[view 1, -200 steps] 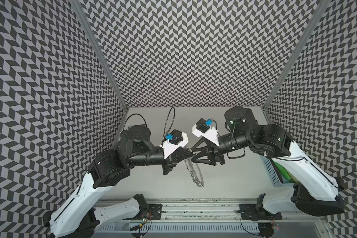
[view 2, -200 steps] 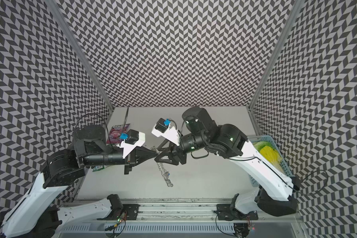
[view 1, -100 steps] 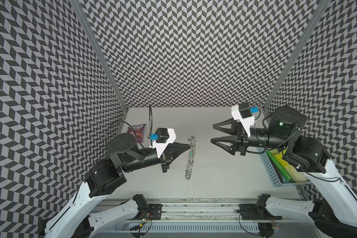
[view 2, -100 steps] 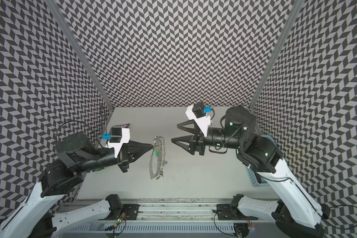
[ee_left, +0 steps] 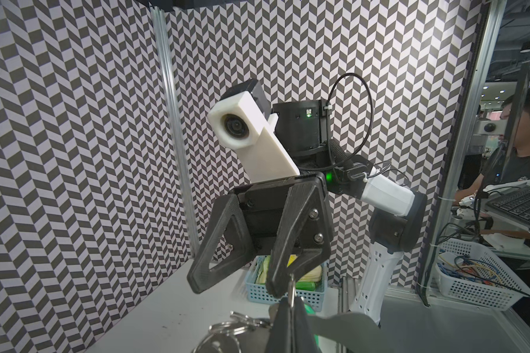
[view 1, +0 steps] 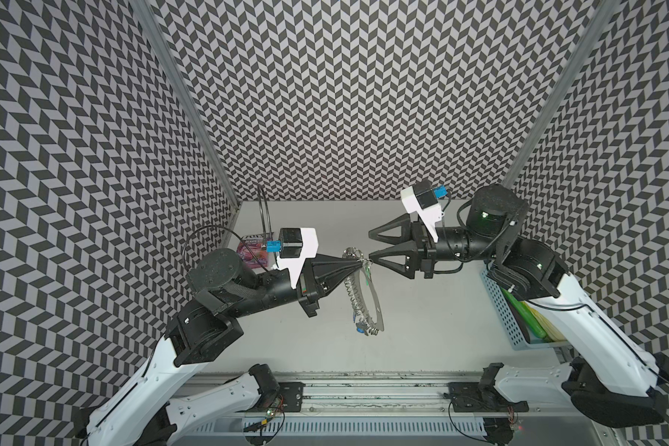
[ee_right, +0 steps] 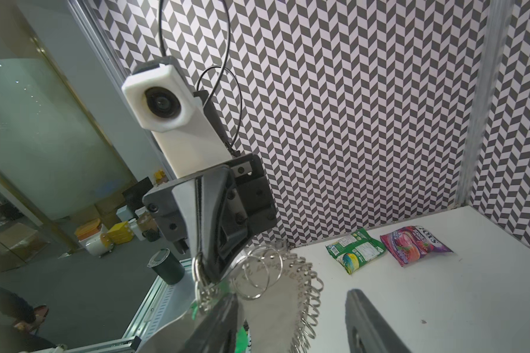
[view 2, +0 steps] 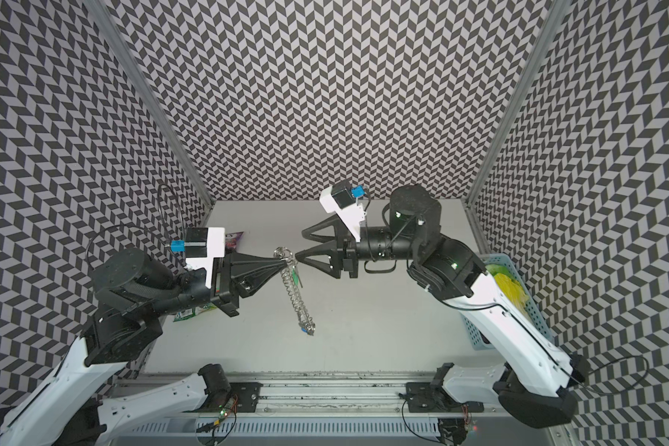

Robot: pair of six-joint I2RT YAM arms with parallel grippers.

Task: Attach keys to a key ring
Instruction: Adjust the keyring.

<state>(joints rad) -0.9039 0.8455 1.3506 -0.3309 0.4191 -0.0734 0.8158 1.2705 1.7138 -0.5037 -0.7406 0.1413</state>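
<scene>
The key ring (view 1: 368,309) is a grey crescent plate fringed with wire rings. It hangs above the table from my left gripper (view 1: 358,262), which is shut on a wire ring at its upper end. The top right view shows it nearly edge-on (view 2: 298,297). A green tag of the keys (view 2: 294,275) peeks out just under that grip, also green in the left wrist view (ee_left: 311,310). My right gripper (view 1: 369,245) is open, one fingertip almost touching the left gripper's tip. In the right wrist view the plate (ee_right: 276,305) lies between the open fingers (ee_right: 367,324).
A blue basket (view 1: 518,309) with green and yellow things stands at the table's right edge under the right arm. Two snack packs, green (ee_right: 354,249) and purple (ee_right: 415,244), lie at the back left by the wall.
Half a second ago the right gripper was drawn back to the right; it has now come left to the left gripper's tip. The left gripper has held the key ring nearly still.
</scene>
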